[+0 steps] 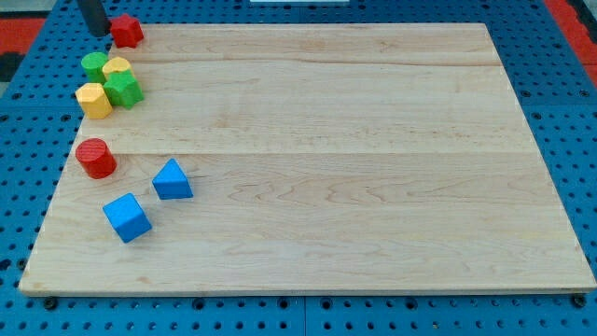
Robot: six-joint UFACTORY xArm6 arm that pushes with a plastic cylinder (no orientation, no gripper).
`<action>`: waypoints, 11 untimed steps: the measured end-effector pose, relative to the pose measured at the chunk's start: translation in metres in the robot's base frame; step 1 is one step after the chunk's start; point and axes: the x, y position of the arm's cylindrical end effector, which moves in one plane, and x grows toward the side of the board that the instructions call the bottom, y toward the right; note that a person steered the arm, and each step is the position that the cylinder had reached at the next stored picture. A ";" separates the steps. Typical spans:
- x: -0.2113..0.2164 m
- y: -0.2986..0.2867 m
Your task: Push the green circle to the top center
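high, oblique — probably whole board (308,140)

No text, label, brand, number or sign can be read anywhere on what is shown.

Only short stretch of rod (93,14) visible: dark grey-black, straight, smooth, cylindrical, no visible markings, cut off by frame edge.

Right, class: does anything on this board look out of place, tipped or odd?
Nothing is damaged or tipped. All blocks crowd the wooden board's left edge. The green circle is wedged against a yellow block. My tip sits beside the red block at the view's top left.
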 end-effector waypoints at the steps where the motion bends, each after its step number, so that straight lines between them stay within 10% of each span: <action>1: 0.018 0.037; 11: 0.078 -0.001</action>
